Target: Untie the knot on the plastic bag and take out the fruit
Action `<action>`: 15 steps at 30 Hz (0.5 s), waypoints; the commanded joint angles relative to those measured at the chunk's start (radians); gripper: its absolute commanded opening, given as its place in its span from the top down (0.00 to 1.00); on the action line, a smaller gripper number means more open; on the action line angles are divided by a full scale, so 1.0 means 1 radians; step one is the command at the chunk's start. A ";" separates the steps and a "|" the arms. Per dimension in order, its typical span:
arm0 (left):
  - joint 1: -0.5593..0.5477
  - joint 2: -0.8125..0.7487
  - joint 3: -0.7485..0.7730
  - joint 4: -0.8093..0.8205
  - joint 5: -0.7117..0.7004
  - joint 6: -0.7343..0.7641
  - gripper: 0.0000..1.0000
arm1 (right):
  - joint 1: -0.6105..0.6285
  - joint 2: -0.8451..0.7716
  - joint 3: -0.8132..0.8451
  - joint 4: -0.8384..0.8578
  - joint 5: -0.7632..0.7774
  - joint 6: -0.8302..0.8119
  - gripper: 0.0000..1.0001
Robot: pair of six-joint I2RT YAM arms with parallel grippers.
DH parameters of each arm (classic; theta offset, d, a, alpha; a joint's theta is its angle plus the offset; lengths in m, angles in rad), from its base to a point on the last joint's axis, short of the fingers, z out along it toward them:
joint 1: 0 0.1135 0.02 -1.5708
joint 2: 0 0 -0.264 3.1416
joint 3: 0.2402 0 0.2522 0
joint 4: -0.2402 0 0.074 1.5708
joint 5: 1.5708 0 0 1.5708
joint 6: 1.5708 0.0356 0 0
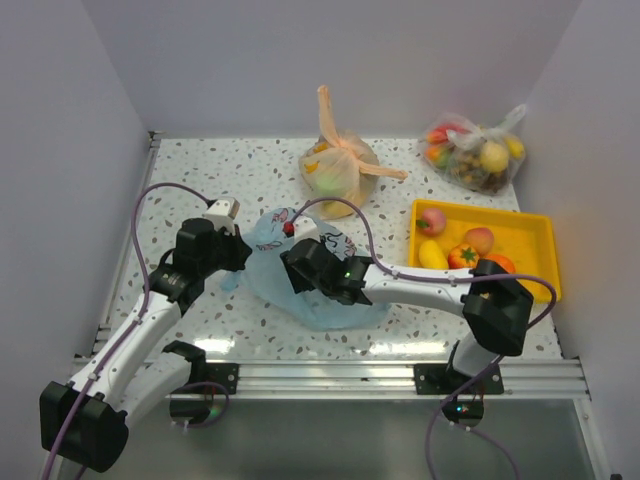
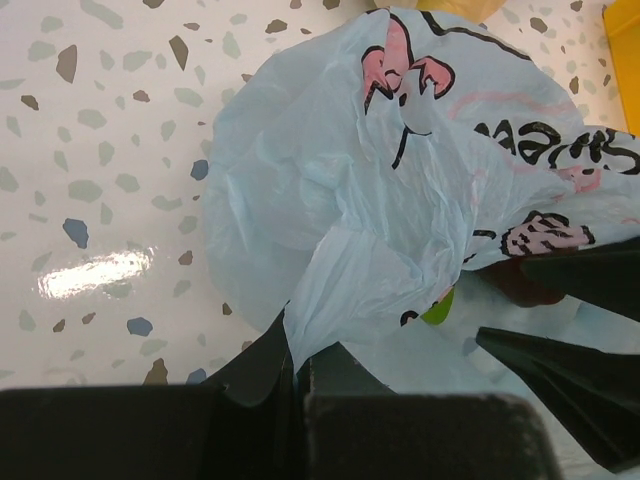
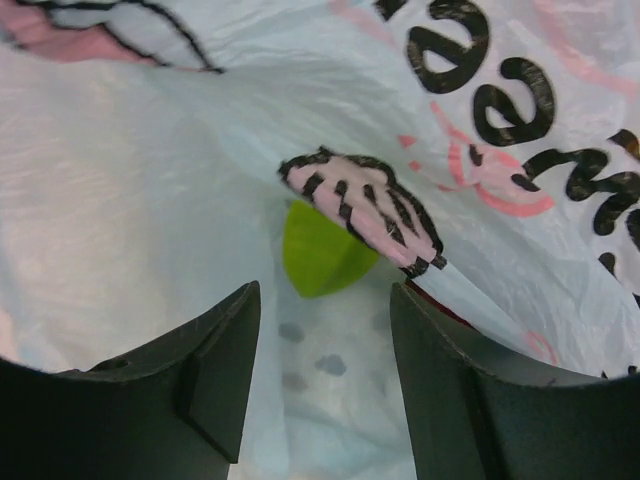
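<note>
The light blue plastic bag (image 1: 275, 270) with pink cartoon prints lies crumpled mid-table. My left gripper (image 1: 238, 252) is shut on a fold of its plastic (image 2: 300, 345) at the bag's left edge. My right gripper (image 1: 303, 262) stands open at the bag's mouth, nothing between its fingers (image 3: 218, 350). Just beyond them a green fruit (image 3: 318, 255) lies under the thin plastic, and it also shows as a green fruit (image 2: 438, 305) in the left wrist view. A red fruit (image 1: 288, 229) peeks out beside the green one. The knot cannot be made out.
A yellow tray (image 1: 530, 240) at the right holds several fruits. An orange bag (image 1: 340, 170) with tied handles sits behind the blue one. A clear bag of fruit (image 1: 475, 155) lies at the back right. Walls close in on both sides.
</note>
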 commanded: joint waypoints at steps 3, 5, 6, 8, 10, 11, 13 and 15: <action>0.007 -0.002 -0.007 0.033 0.005 0.014 1.00 | -0.064 0.074 0.028 0.120 0.058 0.078 0.38; 0.007 0.001 -0.007 0.035 0.006 0.014 1.00 | -0.083 0.103 0.024 0.155 0.024 0.085 0.32; 0.007 0.001 -0.007 0.035 0.009 0.014 1.00 | -0.084 0.114 0.029 0.162 0.015 0.086 0.30; 0.005 0.002 -0.005 0.035 0.009 0.015 1.00 | -0.087 0.151 0.053 0.166 0.003 0.077 0.27; 0.007 0.005 -0.005 0.035 0.009 0.015 1.00 | -0.087 0.182 0.072 0.168 -0.019 0.071 0.26; 0.005 0.005 -0.005 0.037 0.011 0.014 1.00 | -0.087 0.209 0.084 0.172 -0.023 0.072 0.25; 0.007 0.005 -0.005 0.035 0.011 0.015 1.00 | -0.089 0.235 0.095 0.174 -0.037 0.077 0.25; 0.007 0.005 -0.005 0.037 0.009 0.015 1.00 | -0.089 0.266 0.104 0.177 -0.039 0.081 0.25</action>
